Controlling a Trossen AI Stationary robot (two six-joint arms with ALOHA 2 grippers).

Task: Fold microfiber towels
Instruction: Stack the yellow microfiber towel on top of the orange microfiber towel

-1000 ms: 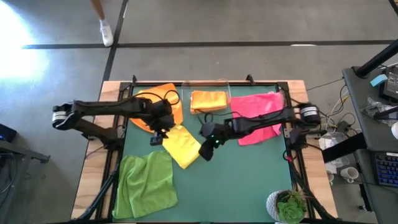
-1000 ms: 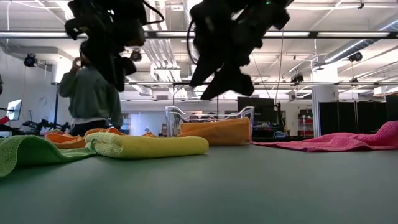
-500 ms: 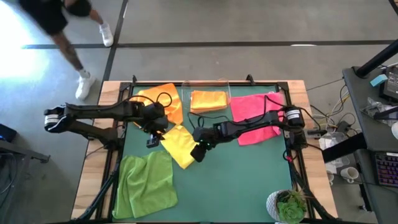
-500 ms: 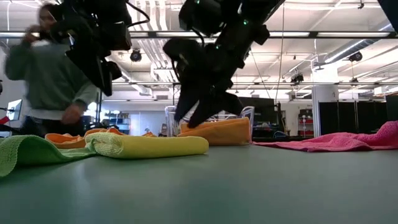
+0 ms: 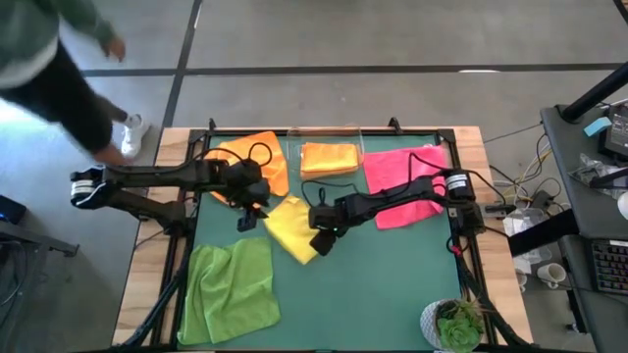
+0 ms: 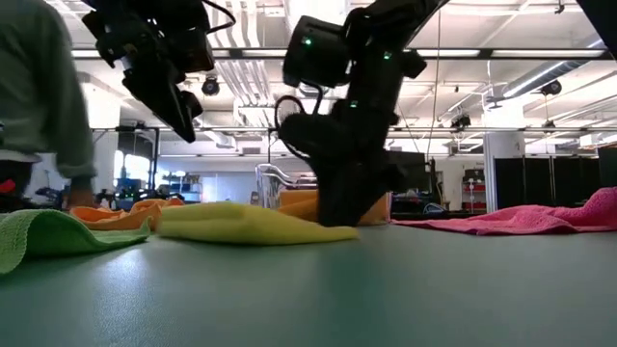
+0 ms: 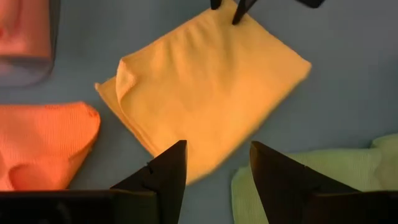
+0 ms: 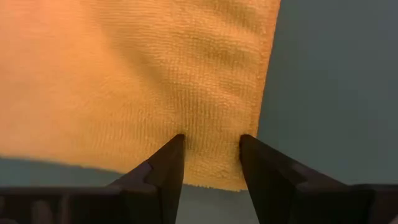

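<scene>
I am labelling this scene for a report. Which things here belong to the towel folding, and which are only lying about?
Belonging to the job:
- yellow towel, right claw down on its edge
- two orange towels
- pink towel
- green towel
- left claw, raised beside the yellow towel

Only lying about:
- clear bin
- potted plant

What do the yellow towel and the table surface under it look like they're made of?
Yellow towel: soft, matte, fine-looped fabric, likely microfiber; a knit-like pile and a stitched edge show in the right wrist view, and it folds limply. Table surface: smooth, dull green mat, possibly rubber or vinyl; flat, no weave or gloss visible.
</scene>
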